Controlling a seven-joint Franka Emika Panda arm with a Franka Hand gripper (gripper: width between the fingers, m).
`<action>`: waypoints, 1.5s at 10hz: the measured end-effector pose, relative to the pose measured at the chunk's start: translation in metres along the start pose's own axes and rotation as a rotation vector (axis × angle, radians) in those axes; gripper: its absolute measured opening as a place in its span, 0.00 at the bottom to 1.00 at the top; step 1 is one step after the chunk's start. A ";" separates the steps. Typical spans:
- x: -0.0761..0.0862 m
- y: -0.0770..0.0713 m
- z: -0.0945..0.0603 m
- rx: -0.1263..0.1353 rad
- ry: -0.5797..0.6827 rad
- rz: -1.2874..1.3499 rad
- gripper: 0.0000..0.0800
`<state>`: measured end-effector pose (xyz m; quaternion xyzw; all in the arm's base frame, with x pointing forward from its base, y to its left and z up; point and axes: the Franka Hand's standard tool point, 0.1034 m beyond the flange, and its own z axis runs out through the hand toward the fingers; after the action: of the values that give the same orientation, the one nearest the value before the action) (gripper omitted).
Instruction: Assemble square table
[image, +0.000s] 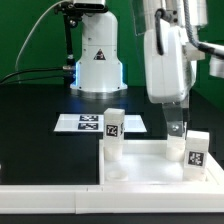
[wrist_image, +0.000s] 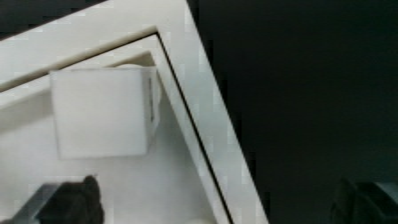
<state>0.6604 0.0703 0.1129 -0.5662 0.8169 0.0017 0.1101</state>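
Observation:
The white square slab (image: 150, 172) lies at the front right, its raised rim up. Two short white legs with tags stand upright on it: one at the corner on the exterior view's left (image: 113, 135), one at the right (image: 196, 152); a third leg stands just below my gripper's fingers. My gripper (image: 177, 128) hangs over the slab's far rim, between the left and right legs and nearer the right one. In the wrist view a leg (wrist_image: 98, 110) stands inside a slab corner by the rim (wrist_image: 187, 110). My gripper (wrist_image: 222, 205) is open and empty, its dark fingertips (wrist_image: 71, 200) wide apart astride the rim.
The marker board (image: 90, 122) lies flat on the black table behind the slab. A long white rail (image: 50, 200) runs along the front edge. The robot base (image: 97, 60) stands at the back, with a green backdrop behind it.

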 end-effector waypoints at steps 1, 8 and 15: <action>0.001 0.000 0.000 0.000 0.001 0.001 0.81; 0.082 -0.033 -0.006 0.014 0.044 -0.634 0.81; 0.131 -0.035 -0.003 -0.016 0.040 -1.195 0.81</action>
<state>0.6481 -0.0640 0.0963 -0.9283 0.3588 -0.0649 0.0724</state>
